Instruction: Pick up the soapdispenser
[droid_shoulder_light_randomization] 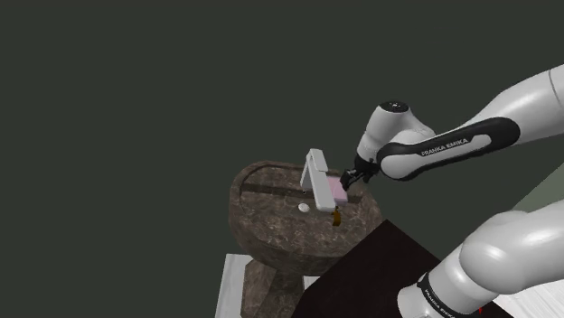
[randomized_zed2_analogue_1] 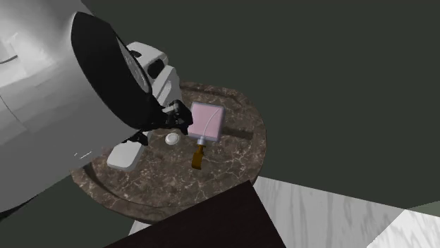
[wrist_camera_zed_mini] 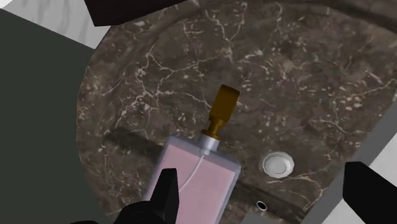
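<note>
**Arm.** White with dark joints. White lettering (droid_shoulder_light_randomization: 445, 144) on the black forearm band reads "FRANKA EMIKA" in the shoulder view. The arm rises from the stand (droid_shoulder_light_randomization: 361, 271), a dark box at that view's lower right, and stretches up and left over the sink.

**Gripper** (droid_shoulder_light_randomization: 354, 174). All black, with two fingers (wrist_camera_zed_mini: 167, 191) spread wide and holding nothing. It hangs just above the soap dispenser. In the wrist view one finger overlaps the edge of the bottle's body. The other stands well apart, beyond the drain. Whether the first finger touches the bottle cannot be told.

**Soap dispenser** (wrist_camera_zed_mini: 197, 181). A flat rectangular bottle of see-through pink with a thin white tube inside. It has a silver collar and a brown pump head (wrist_camera_zed_mini: 224, 108). It lies on its side in the sink, just right of the faucet in the shoulder view. The body rests across the groove near the rim and the pump head points into the basin.

**Sink** (randomized_zed2_analogue_1: 240, 169). A round bowl of dark brown stone with white veins, on a pedestal (droid_shoulder_light_randomization: 271, 289) of the same stone.

**Drain** (wrist_camera_zed_mini: 278, 164). A small white disc in the basin, near the pump head. In the second exterior view it lies between the bottle and the faucet's spout.

**Faucet** (droid_shoulder_light_randomization: 316, 172). White and angular, standing at the sink's far rim.

**Surroundings.** A pale veined floor (randomized_zed2_analogue_1: 331, 211) lies below the sink, with a dark grey-green wall (droid_shoulder_light_randomization: 136, 90) behind.
</note>
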Controlling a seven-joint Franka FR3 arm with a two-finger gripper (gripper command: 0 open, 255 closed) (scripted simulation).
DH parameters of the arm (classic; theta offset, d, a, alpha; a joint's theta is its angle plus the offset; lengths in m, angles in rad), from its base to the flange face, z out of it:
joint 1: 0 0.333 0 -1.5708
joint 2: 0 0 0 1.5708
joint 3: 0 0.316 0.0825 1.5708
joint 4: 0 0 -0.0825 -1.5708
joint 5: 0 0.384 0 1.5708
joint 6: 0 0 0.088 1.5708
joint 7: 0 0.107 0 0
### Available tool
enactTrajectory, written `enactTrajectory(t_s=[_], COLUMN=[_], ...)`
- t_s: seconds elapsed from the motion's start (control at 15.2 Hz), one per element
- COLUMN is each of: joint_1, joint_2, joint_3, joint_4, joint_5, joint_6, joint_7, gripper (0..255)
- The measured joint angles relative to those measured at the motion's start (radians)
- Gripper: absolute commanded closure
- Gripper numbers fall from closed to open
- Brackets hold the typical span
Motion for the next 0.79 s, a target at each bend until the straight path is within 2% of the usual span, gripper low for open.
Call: enactTrajectory(t_s=[0.2, 0.4, 0.59, 0.79], joint_1=[-0.064, -0.142, -0.195, -0.182], joint_2=[0.134, 0.273, 0.413, 0.596], joint_3=[0.016, 0.031, 0.019, -0.049], joint_4=[0.005, 0.025, 0.087, 0.186], joint_5=[-0.099, -0.266, -0.513, -0.786], joint_6=[0.138, 0.261, 0.346, 0.412], joint_7=[0.081, 0.214, 0.404, 0.665], gripper=[0, 0, 0, 0])
